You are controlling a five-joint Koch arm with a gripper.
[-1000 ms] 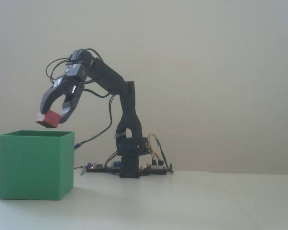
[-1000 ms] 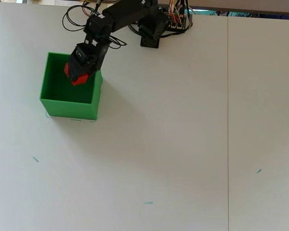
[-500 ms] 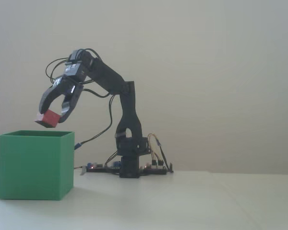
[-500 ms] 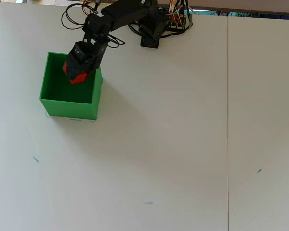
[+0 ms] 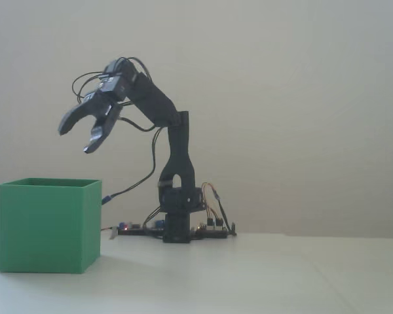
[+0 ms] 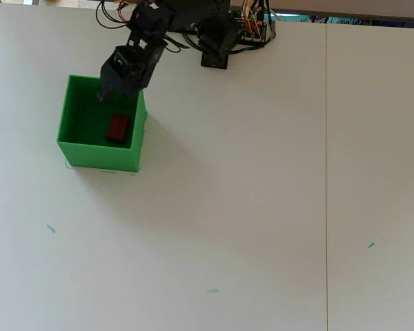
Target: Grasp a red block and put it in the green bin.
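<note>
Table (image 6: 262,207); red block (image 6: 117,127) inside green bin (image 6: 100,155)

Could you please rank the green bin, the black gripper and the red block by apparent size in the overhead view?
1. Plain green thin-walled open box.
2. Black gripper, though nearer the camera, so flattered.
3. Small matte red block.

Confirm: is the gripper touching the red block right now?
Apart. The fixed view shows the gripper open and empty, well above the green bin; the overhead view shows the red block lying inside it.
</note>
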